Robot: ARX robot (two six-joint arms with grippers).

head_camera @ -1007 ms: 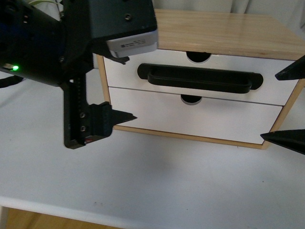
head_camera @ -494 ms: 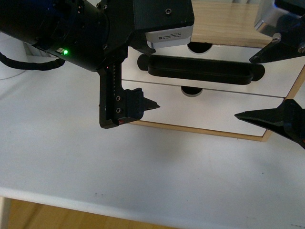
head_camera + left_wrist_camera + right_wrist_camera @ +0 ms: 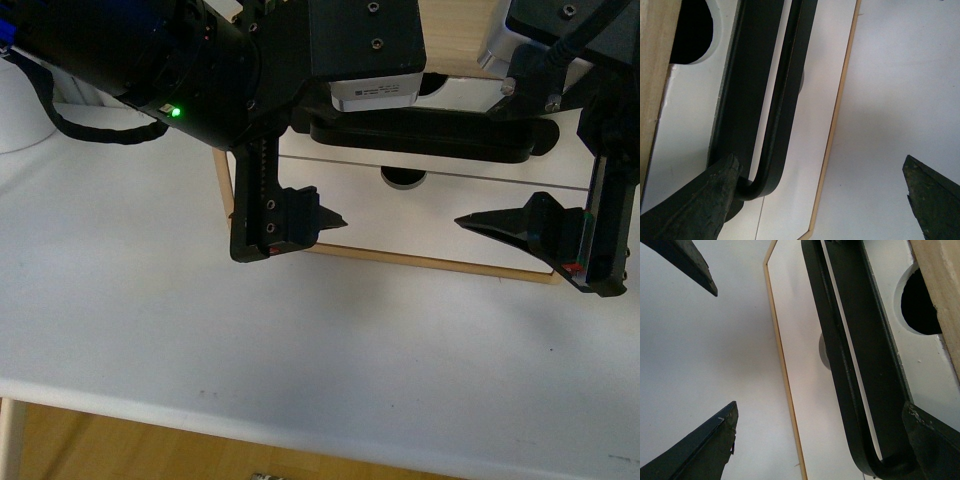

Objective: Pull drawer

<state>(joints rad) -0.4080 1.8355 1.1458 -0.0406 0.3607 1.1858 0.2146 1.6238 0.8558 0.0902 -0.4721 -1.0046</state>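
Both arms are in close on the cabinet [image 3: 460, 35], which sits on the white table [image 3: 300, 350]. Everything below is placed off the black bar handle [image 3: 430, 135].

- The drawer [image 3: 685, 130] is the upper one and carries the handle across its white front. The semicircular notch [image 3: 690, 30] is just above the handle. The front looks flush with the lower drawer front [image 3: 400, 225], so probably shut, but the arms hide most of it.
- The left gripper [image 3: 820, 159] is at the handle's left end, jaws spread wide and holding nothing. The upper finger [image 3: 695, 200] has its tip right at the bend of the bar, and I can't tell whether it touches. The lower finger [image 3: 300, 215] sits well below the handle, by the lower drawer front's left edge.
- The right gripper [image 3: 820, 404] is at the handle's right end, jaws also wide apart and empty. One finger [image 3: 935, 440] is up against the bar's corner. The other finger [image 3: 510, 222] is below the handle, in front of the lower drawer front.
- A green LED [image 3: 175, 112] is lit on the left arm, left of the handle.
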